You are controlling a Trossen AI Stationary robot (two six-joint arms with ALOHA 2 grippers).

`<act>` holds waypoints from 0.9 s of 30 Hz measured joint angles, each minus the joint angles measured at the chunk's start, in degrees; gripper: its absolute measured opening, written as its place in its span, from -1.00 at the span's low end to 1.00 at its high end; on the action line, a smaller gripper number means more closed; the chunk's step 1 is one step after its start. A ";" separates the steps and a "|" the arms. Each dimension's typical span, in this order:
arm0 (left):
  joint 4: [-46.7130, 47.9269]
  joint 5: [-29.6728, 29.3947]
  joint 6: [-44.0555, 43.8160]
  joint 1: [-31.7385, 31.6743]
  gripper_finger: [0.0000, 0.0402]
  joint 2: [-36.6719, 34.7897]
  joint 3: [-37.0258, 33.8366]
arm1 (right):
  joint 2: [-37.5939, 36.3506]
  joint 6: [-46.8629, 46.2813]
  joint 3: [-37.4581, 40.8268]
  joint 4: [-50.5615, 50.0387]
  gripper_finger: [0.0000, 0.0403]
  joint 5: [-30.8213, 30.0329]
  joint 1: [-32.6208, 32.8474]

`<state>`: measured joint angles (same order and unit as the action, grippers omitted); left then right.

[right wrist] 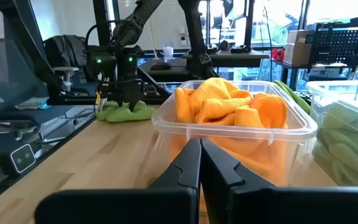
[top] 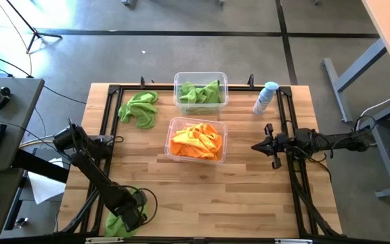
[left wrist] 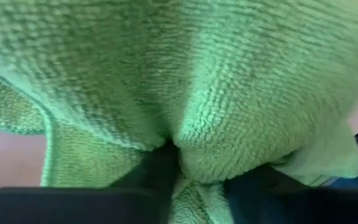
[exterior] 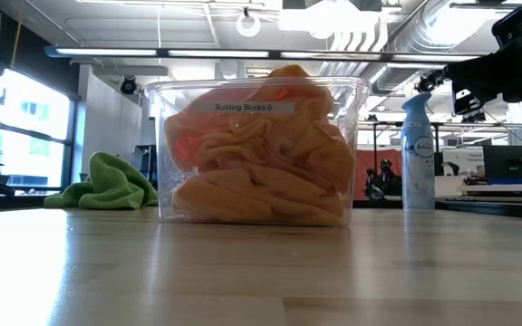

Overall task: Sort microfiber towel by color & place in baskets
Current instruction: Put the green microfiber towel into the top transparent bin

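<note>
A lime green microfiber towel (top: 116,226) lies crumpled on the table by the near left corner. My left gripper (top: 133,215) stands on it, pointing down, its fingers closed around a bulge of the cloth. A second green towel (top: 139,108) lies loose at the far left. Of the two clear baskets, the far one (top: 200,74) holds green towels and the near one (top: 196,120) holds orange towels (top: 196,140). My right gripper (top: 256,146) hovers shut at the table's right, level, pointing at the orange basket. My left gripper comes down on the green towel from above, seen across the table in the right wrist view (right wrist: 123,99). A thick bunched fold of the cloth (left wrist: 210,149) bulges between its two fingers (left wrist: 157,171). The towel (right wrist: 138,113) still rests on the table under the gripper.
A pale blue-white spray bottle (top: 265,98) stands upright at the far right, beside the green basket. A black frame (top: 107,108) runs along the table's left, far and right sides. Bare wood lies between the orange basket and the near edge.
</note>
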<state>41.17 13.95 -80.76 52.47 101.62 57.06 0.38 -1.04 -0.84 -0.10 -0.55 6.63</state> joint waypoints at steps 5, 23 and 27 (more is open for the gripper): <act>0.70 0.43 -0.10 -0.01 -0.94 0.04 -0.11 | 0.00 0.00 -0.04 -0.06 -1.00 -0.27 0.00; 30.42 -30.15 -2.76 -9.03 -1.00 -20.45 9.48 | 0.00 0.00 -0.11 -0.13 -1.00 -0.32 0.00; 37.47 -39.05 4.01 -15.53 -1.00 -24.36 14.58 | 0.00 0.00 -0.13 -0.13 -1.00 -0.33 0.00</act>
<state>78.64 -25.10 -76.75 36.94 77.26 71.64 0.38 -1.04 -0.97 -0.23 -0.88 6.63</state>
